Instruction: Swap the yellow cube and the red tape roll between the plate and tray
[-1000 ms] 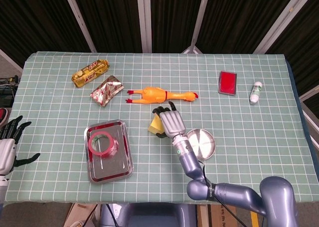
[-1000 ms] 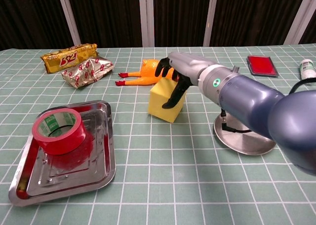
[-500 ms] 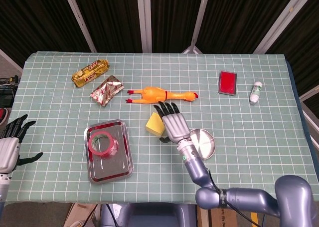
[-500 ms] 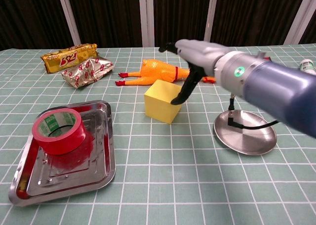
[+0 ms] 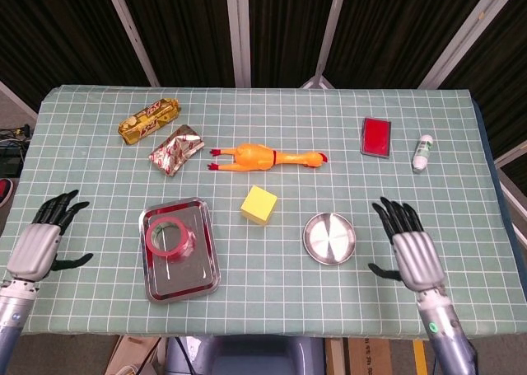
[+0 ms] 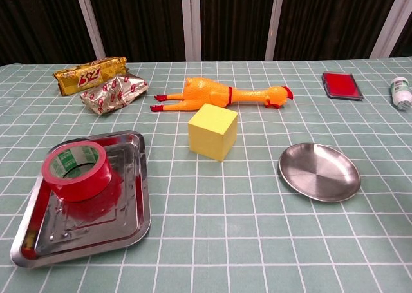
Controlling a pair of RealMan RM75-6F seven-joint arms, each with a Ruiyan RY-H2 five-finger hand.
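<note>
Yellow cube [image 5: 258,204] sits alone on the table [image 5: 461,152], open cloth on every side. Rubber chicken [image 5: 265,157] lies just behind the cube, the only thing crowding it. Tray [image 5: 202,264] with the red tape roll [image 5: 167,236] to the cube's left, plate [image 5: 329,237] to its right, clear lanes between. Both hands, left hand [image 5: 39,244] and right hand [image 5: 410,250], hang spread at the table's near corners, well away from the cube.

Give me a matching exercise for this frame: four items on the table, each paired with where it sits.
Things:
1. tape roll
2. yellow cube
3. plate
4. rubber chicken

Places:
A. on the bare cloth between tray and plate
B. lying behind the cube
C. inside the tray
D. empty, right of the cube

Pairs: 1-C, 2-A, 3-D, 4-B
</note>
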